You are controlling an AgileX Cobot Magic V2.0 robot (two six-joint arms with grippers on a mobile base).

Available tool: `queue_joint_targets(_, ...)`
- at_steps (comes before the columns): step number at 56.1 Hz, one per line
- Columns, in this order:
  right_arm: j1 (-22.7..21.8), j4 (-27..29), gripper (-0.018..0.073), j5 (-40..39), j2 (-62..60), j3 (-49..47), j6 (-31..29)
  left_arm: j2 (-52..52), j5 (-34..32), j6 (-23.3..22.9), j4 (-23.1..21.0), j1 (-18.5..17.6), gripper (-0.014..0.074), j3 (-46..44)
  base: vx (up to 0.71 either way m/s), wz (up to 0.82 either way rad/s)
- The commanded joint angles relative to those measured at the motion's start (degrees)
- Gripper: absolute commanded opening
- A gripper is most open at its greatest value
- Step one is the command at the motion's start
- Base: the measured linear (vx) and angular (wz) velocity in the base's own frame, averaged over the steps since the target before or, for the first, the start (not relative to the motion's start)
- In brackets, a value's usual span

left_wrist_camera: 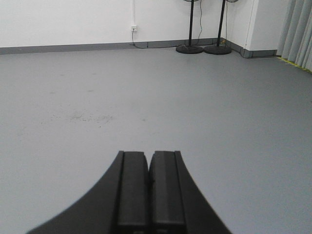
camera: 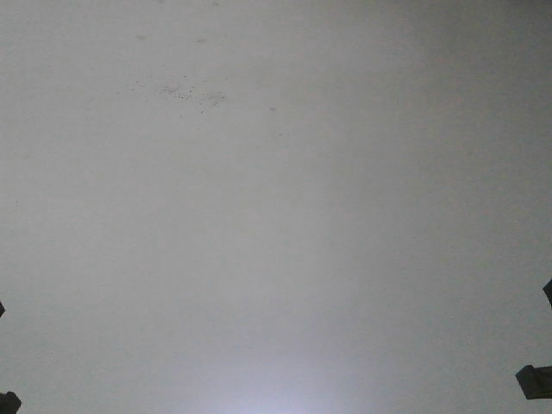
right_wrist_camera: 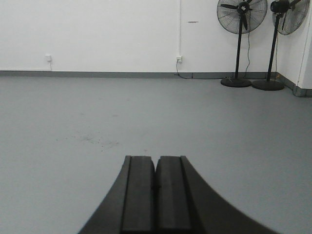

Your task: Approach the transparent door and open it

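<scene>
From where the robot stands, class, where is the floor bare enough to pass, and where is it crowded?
Bare: the grey floor ahead, up to the white wall. Crowded: the far right corner, where two pedestal fans stand.

Front camera angled down at floor (camera: 276, 216), wrist cameras low, forward-facing, sharing floor, fans (right_wrist_camera: 242, 19)

The right gripper (right_wrist_camera: 156, 162), jaws pressed together, faces grey floor (right_wrist_camera: 146, 112), a white wall (right_wrist_camera: 97, 34) and two pedestal fans (right_wrist_camera: 242, 17).
</scene>
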Motion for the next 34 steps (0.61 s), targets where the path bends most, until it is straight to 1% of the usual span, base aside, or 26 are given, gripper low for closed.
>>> queue_joint_targets(1,-0.36,-0.12,-0.0004,-4.82,-0.9,0.14,-0.33,-0.79,-4.45,-0.14,-0.66,-0.35,0.0001,-1.49,0.1,0.08)
queue_joint_targets(23,-0.36,-0.12,-0.0004,-4.82,-0.9,0.14,-0.33,-0.79,-4.45,-0.14,-0.66,-0.35,0.0003,-1.49,0.18,0.05)
queue_joint_targets(34,-0.36,-0.12,-0.0004,-4.82,-0.9,0.14,-0.33,-0.79,-4.45,-0.14,-0.66,-0.35,0.0003,-1.49,0.25,0.25)
